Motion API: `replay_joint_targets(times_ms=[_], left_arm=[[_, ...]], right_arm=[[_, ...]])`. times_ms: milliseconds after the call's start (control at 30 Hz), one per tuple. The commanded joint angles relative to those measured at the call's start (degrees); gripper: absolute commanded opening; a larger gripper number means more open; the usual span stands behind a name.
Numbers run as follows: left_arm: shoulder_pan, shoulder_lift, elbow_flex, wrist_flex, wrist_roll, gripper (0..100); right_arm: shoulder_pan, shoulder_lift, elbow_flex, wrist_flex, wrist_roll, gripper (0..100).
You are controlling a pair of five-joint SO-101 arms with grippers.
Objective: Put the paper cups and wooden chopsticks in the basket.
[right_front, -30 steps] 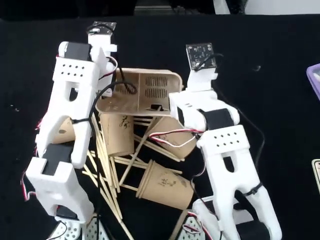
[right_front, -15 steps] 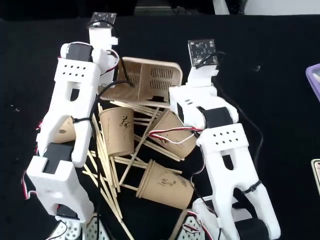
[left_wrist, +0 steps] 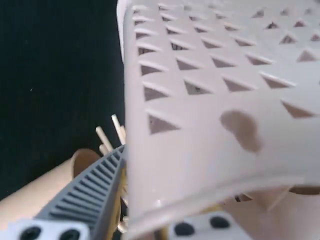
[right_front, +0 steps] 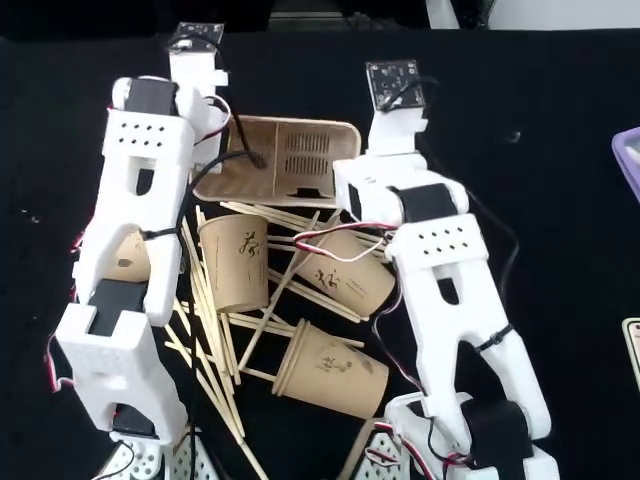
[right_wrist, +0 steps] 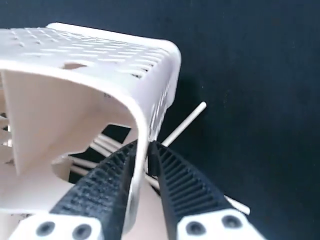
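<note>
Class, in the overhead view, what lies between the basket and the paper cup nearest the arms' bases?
High view: between basket and that cup lie two more paper cups and crisscrossed wooden chopsticks.

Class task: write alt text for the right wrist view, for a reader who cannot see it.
The right gripper is closed on the thin wall of a pale slotted basket, its black ribbed fingers on either side. Beyond the basket, a wooden chopstick pokes out over the black table.
</note>
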Motion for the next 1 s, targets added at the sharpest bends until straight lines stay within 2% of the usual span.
replay_joint_targets(times_ms=[0, 333, 533, 667, 767, 867, 967], left_arm=[[-2.2, -1.0, -8.2, 4.9, -0.6, 3], [-2.2, -1.0, -4.3, 6.2, -0.6, 3], [-2.3, -1.3, -4.4, 6.5, -0.3, 4], [-3.4, -1.0, -4.4, 5.7, -0.3, 18], [-5.2, -1.0, -3.7, 0.7, -0.2, 25], [-6.8, -1.0, -3.7, -5.3, -0.2, 24], [-7.3, -1.0, -3.7, -8.7, -0.2, 25]], right_arm=[[-0.1, -1.6, -4.4, 4.1, 0.1, 1.1], [-0.6, -1.9, -4.8, 6.0, 0.1, 1.5], [-0.6, -1.6, -8.1, 7.6, -3.0, 9.1], [-0.7, -1.5, -10.5, 6.9, -3.2, 9.6], [-0.7, -1.4, -10.2, 3.3, -3.0, 9.6], [-0.9, -0.2, -10.0, -1.2, -1.1, 9.9], [-2.8, 1.7, -10.1, -4.3, 1.1, 15.6]])
